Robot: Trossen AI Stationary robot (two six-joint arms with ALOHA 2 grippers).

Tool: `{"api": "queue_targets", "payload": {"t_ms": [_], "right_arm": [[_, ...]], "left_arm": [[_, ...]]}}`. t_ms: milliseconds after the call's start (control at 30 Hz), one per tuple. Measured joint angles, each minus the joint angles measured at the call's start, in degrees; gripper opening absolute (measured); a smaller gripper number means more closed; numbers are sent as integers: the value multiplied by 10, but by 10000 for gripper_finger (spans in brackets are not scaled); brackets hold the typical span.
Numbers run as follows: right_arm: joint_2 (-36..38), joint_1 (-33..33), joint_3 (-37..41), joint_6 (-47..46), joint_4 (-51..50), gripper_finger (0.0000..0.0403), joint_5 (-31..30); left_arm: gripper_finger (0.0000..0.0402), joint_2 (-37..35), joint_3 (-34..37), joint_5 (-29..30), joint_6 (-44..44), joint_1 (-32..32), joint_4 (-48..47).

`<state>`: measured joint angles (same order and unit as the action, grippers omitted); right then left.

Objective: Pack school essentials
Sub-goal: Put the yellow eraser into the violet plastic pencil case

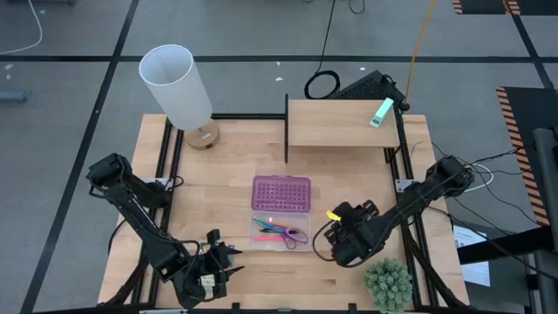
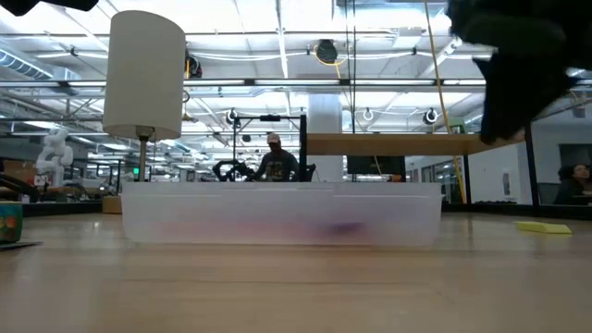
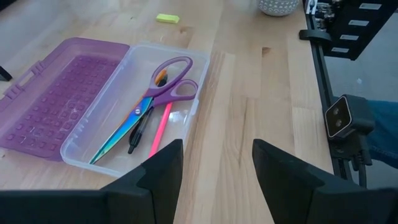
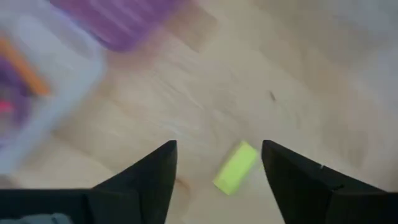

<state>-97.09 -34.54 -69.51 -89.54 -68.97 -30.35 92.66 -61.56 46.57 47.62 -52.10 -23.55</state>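
Observation:
A clear case (image 1: pixel 281 234) lies open at the table's middle, its purple studded lid (image 1: pixel 281 194) flat on the far side. In its tray lie purple-handled scissors (image 3: pixel 155 99), a pink pen (image 3: pixel 160 127), a dark pen (image 3: pixel 138 132) and an orange pencil (image 3: pixel 160 78). A small yellow piece (image 4: pixel 236 167) lies on the wood to the right of the case. My right gripper (image 4: pixel 217 146) hovers open above it, raised off the table in the low view (image 2: pixel 518 65). My left gripper (image 3: pixel 217 146) stands open near the front edge, left of the case (image 1: pixel 228 260).
A white lamp (image 1: pixel 179 87) stands at the far left. At the back, a wooden shelf (image 1: pixel 340 122) carries a mint-green block (image 1: pixel 381 112). A small potted plant (image 1: pixel 388 283) sits at the near right corner. Bare wood lies between the case and the front edge.

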Motion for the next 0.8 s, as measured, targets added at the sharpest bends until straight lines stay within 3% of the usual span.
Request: {"api": "queue_targets", "payload": {"t_ms": [167, 333, 533, 800], "right_arm": [[1, 16, 70, -66, 14, 276, 63], [1, 24, 133, -85, 76, 309, 81], [1, 24, 170, -85, 172, 315, 72], [3, 24, 188, -76, 212, 315, 65]], "left_arm": [[198, 0, 0, 0, -7, 0, 1], [198, 0, 0, 0, -9, 6, 2], [198, 0, 0, 0, -10, 15, 2], [198, 0, 0, 0, -10, 20, 2]]}}
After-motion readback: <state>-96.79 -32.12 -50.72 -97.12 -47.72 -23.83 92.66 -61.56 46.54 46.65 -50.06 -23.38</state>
